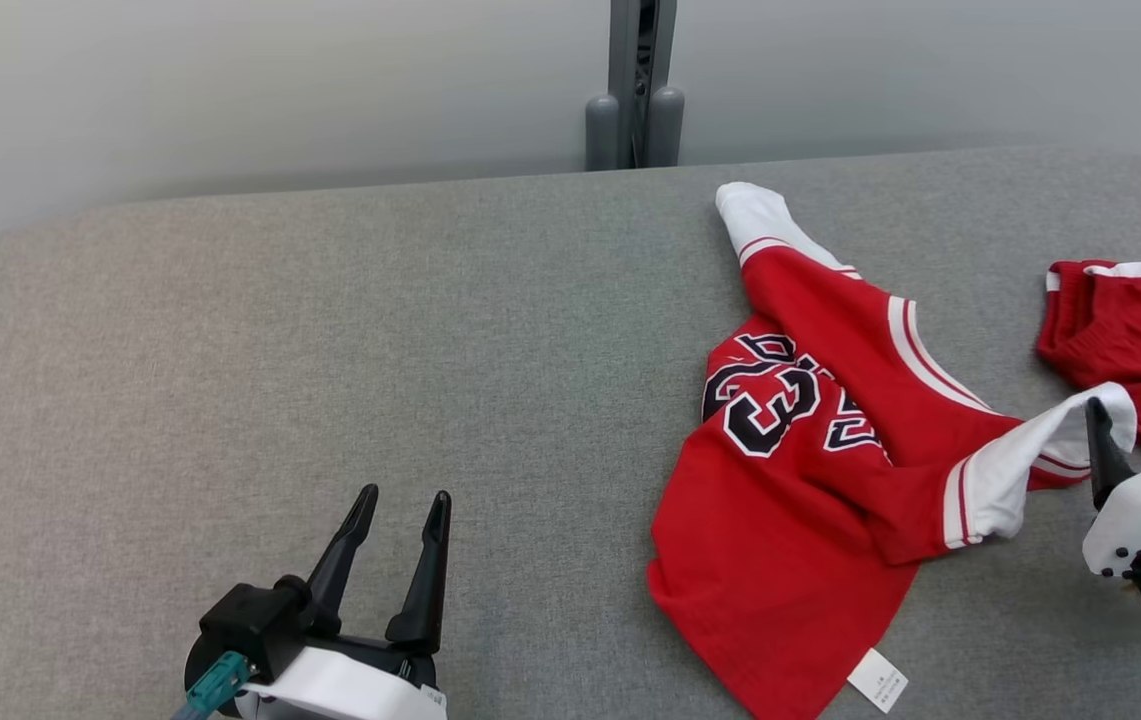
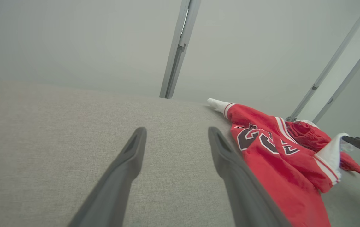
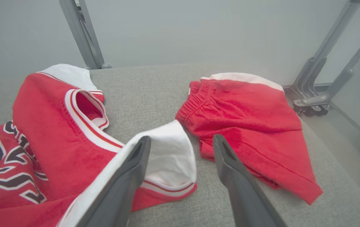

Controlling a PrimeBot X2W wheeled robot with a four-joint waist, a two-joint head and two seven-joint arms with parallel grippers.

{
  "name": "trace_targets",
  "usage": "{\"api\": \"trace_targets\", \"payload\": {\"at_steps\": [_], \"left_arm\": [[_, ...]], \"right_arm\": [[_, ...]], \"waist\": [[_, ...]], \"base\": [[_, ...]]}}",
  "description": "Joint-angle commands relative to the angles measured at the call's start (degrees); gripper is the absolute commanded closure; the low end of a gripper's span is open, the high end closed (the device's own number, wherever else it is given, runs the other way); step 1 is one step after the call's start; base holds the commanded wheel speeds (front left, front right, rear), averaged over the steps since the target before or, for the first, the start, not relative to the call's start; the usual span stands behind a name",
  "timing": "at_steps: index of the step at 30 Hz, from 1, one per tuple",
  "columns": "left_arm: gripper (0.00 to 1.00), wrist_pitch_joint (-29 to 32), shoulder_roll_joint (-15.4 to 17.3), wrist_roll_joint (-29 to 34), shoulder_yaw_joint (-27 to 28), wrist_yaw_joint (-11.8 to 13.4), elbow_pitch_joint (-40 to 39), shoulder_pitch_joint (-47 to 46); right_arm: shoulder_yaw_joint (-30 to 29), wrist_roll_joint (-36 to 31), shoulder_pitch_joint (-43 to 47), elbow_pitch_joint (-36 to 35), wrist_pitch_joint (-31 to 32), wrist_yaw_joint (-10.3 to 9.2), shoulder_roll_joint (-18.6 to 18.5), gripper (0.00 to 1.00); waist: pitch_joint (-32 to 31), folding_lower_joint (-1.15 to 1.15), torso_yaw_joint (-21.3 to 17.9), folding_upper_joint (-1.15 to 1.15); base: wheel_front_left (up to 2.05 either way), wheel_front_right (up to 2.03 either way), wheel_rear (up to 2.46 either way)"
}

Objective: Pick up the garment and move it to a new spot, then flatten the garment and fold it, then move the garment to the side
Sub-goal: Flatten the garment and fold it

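Toward the right half of the grey padded surface [image 1: 330,350], a red jersey [image 1: 810,440] with dark numbers lies rumpled, one white sleeve pointing at the far edge. Its other sleeve [image 1: 1010,470] lifts up near the right edge. Red shorts [image 1: 1130,320] lie just beside it at that edge. Near the front edge, the left gripper [image 1: 405,495] hovers with fingers spread, holding nothing. The right gripper [image 1: 1135,410] is released, one finger just beside the lifted sleeve.

Coarse matt grey woven cloth on the surface [image 1: 330,350]; soft red cloth for the garment [image 1: 810,500]; smooth matt plastic on the fingers [image 1: 427,580].
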Motion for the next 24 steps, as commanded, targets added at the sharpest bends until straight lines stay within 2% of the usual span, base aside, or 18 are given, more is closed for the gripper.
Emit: {"api": "trace_targets", "payload": {"at_steps": [1,6,17,24], "left_arm": [[0.0,-0.2,0.24,-0.26,0.07,-0.03,-0.03,0.27],[0.0,-0.2,0.24,-0.67,0.05,0.45,-0.26,1.14],[0.0,-0.2,0.24,-0.34,-1.31,0.47,-1.19,2.54],[0.0,-0.2,0.24,0.16,-2.19,0.21,-1.29,2.95]], "right_arm": [[-0.65,0.32,-0.22,-0.99,-0.79,0.0,-0.32,0.0],[-1.4,2.02,1.8,-6.65,-1.94,0.0,0.7,0.0],[-4.04,0.85,7.57,-24.71,-1.0,0.0,3.63,0.0],[-5.11,-0.09,10.5,-29.33,0.42,0.0,5.14,0.0]], "waist": [[-0.64,0.0,-0.49,0.0],[-2.05,0.0,-1.5,0.0],[-3.01,0.0,-2.55,0.0],[-2.5,0.0,-2.66,0.0]], "base": [[0.0,0.0,0.0],[0.0,0.0,0.0],[0.0,0.0,0.0],[0.0,0.0,0.0]]}}
